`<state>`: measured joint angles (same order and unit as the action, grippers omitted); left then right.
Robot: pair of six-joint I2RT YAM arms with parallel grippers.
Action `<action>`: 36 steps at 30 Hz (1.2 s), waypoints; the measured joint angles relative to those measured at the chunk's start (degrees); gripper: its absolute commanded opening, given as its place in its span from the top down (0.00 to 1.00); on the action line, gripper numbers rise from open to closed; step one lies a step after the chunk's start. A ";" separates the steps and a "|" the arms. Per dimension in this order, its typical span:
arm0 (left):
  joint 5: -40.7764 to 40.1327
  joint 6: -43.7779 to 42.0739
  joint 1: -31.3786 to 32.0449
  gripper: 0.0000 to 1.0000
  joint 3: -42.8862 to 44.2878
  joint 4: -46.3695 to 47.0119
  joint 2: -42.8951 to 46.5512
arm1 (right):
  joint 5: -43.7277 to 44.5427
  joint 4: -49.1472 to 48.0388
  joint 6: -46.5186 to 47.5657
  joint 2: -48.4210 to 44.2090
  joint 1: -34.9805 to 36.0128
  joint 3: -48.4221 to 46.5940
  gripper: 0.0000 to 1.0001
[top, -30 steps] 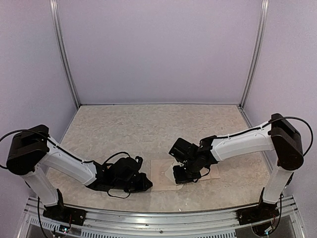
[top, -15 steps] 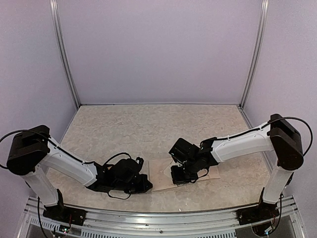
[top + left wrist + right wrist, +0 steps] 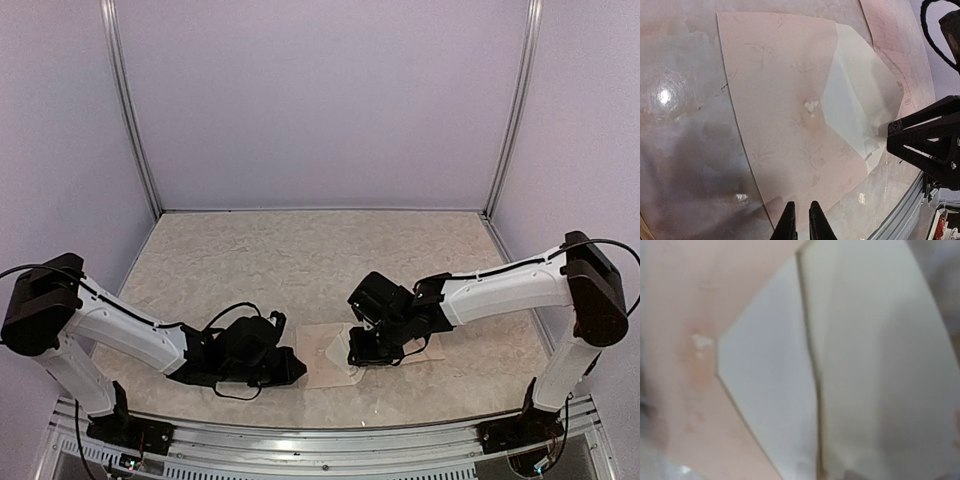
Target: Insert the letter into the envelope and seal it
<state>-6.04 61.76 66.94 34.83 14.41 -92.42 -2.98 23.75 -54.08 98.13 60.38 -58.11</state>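
The pinkish-beige envelope lies flat near the table's front edge. Its whitish flap is open, spread to the right of the body, and the flap's right edge curls up. My left gripper is slightly open, tips over the envelope's near left corner. My right gripper hovers at the flap's right edge, its own fingers hidden in the blurred right wrist view. Cream paper shows past a dark crease. I cannot tell whether that is the letter.
A pale sheet with faint printed lines lies right of the envelope, partly under the right arm. A metal rail runs along the table's near edge. Purple walls enclose the marbled tabletop.
The right gripper has shifted slightly right and lifted off the envelope, and more of the white flap shows below it. The left gripper has stayed at the envelope's left corner.
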 measured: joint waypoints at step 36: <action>1.31 0.63 -0.48 0.85 -0.20 0.63 -2.27 | -3.76 -5.35 -0.02 3.04 0.00 1.86 1.00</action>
<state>-4.73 62.39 66.46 34.63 15.05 -94.70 -6.74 18.39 -54.11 101.16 60.38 -56.25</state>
